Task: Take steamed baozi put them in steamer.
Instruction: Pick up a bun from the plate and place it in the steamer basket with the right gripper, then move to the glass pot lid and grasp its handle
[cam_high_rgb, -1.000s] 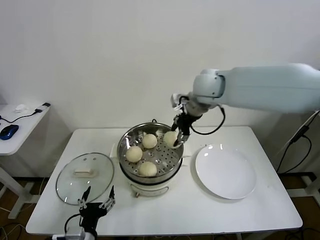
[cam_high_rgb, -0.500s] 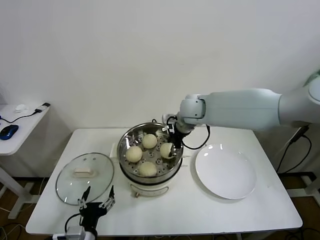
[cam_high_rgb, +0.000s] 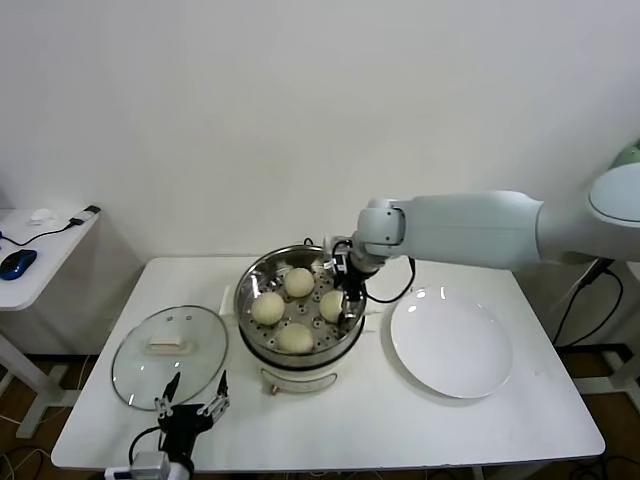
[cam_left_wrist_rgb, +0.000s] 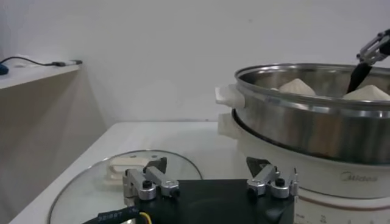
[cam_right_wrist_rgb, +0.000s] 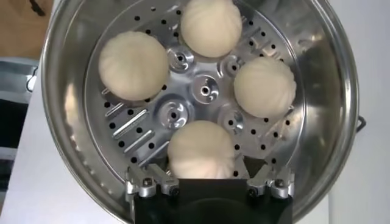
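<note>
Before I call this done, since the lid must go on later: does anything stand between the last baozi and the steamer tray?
Nothing visible. All four baozi sit on the tray of the steamer; the plate is bare. The right claw stands open around the nearest one.

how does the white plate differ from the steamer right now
The white plate is flat and bare; the steamer is a deep shiny steel pot with a perforated tray holding four baozi. The plate lies right of the steamer. The right hand is inside the steamer; nothing is over the plate. Both are round and rest on the table.
</note>
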